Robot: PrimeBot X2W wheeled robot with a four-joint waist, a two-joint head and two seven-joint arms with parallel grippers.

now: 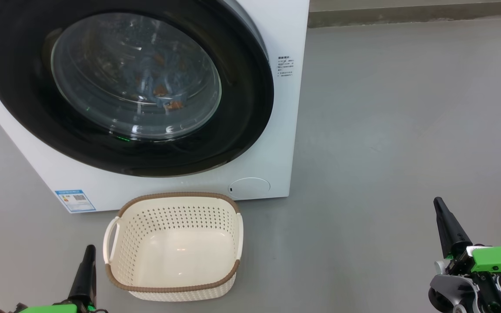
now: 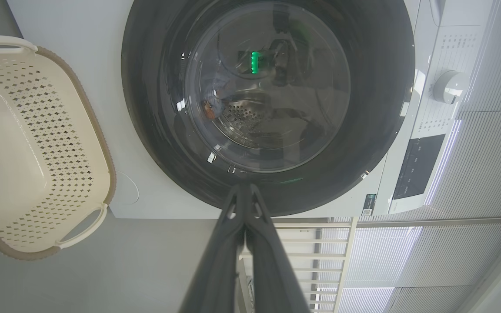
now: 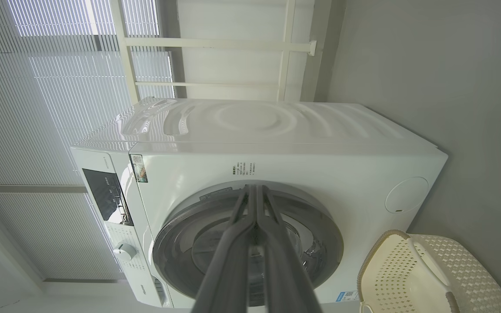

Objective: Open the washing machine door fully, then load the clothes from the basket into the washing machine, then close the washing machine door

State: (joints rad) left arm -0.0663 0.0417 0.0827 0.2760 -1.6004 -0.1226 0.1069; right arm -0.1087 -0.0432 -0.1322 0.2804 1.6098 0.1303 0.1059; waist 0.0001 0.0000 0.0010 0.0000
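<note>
Across the upper left of the head view, the washing machine door (image 1: 135,76) sits shut, its glossy black rim flush against the white front of the washing machine (image 1: 283,130). Behind the bulging glass, the clothes (image 1: 163,93) lie in the drum, blue fabric with orange-brown patches. Just below the door, at bottom centre, the basket (image 1: 176,196) stands on the grey floor (image 1: 385,130), close to the machine's front, beneath a blue label (image 1: 75,200) and a round flap (image 1: 249,188). At the bottom left corner the left gripper (image 1: 89,252) points up the frame beside the basket's handle, fingers pressed together and holding nothing. At lower right the right gripper (image 1: 439,203), well apart from the basket, is likewise clenched on nothing. Both wrist views show paired fingers meeting at their tips, aimed at the door.
</note>
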